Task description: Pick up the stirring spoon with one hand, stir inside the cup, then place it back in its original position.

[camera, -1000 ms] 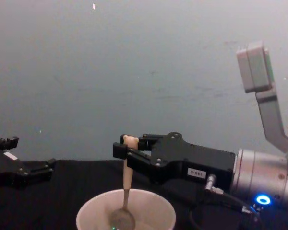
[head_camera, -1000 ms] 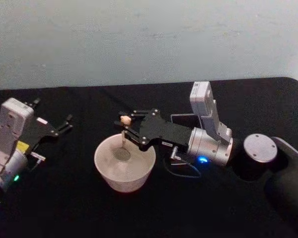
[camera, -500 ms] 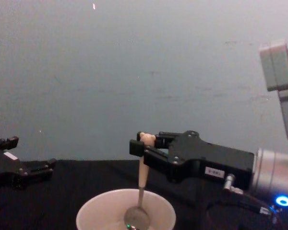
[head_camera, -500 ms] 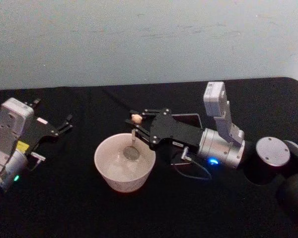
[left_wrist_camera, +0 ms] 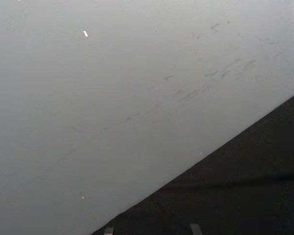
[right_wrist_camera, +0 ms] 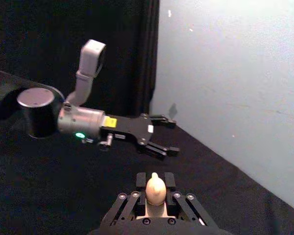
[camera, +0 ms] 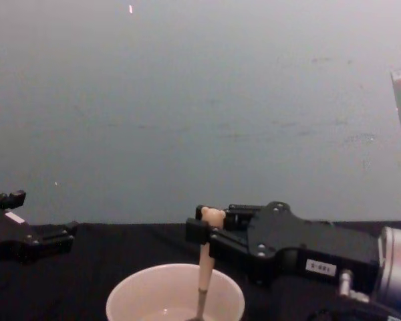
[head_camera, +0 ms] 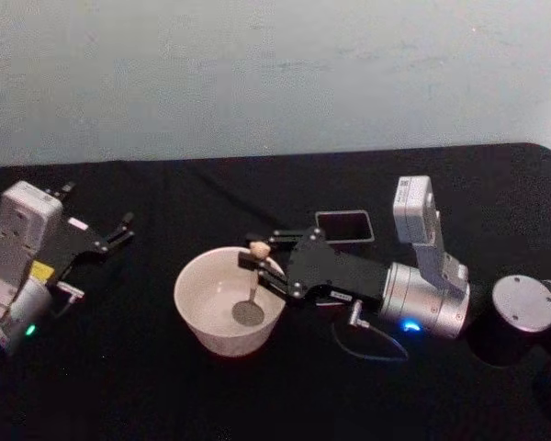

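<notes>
While the left pincer [head_camera: 121, 230] sits far off at 9 o'clock with its two fingers spread and nothing in them, the work is all in the middle of the desk [head_camera: 165, 395]. Next comes the cup [head_camera: 207, 333], round and pale, standing upright. The spoon [head_camera: 253, 276] is inside it, close to the cup's 3 o'clock side. Its long line runs almost straight up and down, with the handle top high and the small bowl low in the cup. I cannot tell if the bowl touches the bottom.

The right pincer [head_camera: 257, 260] reaches in from 3 o'clock, lying nearly flat over the rim. It is clamped tight on the top of the handle. The holder [head_camera: 344, 225] stands past the pincer at about 2 o'clock, near the cup but not touching it, with its open mouth facing up.

I think the next move is more stirring inside the cup, back toward 9 o'clock. Later the spoon must go up clear of the rim, then over toward 2 o'clock, and come down straight into that narrow mouth. Since the spoon stands upright, it should need little turning. The right arm is much nearer the holder than the left.

The desk is black and flat. A plain pale wall [head_camera: 257, 73] stands behind it at 12 o'clock.
</notes>
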Robot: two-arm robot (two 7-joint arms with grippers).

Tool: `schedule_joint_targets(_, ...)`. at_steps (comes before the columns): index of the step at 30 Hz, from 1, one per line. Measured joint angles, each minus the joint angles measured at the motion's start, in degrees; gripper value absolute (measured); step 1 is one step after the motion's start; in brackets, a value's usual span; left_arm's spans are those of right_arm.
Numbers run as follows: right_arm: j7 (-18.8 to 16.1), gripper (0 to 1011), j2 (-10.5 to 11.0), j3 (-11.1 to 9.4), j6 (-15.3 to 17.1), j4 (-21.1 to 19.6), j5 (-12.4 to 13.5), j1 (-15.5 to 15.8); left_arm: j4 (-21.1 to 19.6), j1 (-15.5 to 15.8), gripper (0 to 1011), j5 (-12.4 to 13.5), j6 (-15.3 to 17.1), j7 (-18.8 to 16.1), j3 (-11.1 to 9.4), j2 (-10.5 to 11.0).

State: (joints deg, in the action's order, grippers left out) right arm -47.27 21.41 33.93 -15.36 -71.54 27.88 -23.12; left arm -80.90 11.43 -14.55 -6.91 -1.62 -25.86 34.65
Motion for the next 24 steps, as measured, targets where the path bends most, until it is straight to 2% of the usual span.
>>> schedule_joint_targets(8,-0.96,213,-0.57,1.11,0.1,-0.82,0.8,-0.05,0.0,0.0,1001,0.0,0.0,0.0,0.0,0.0)
schedule_joint_targets(15,-0.28,213,-2.68,2.02,-0.19,1.8,0.19,-1.84,0.0,0.0,1001,0.0,0.0,0.0,0.0,0.0)
schedule_joint_targets(24,2.02,213,-5.77,1.86,-1.53,6.52,-1.31,-4.67,0.0,0.0,1001,0.0,0.0,0.0,0.0,0.0)
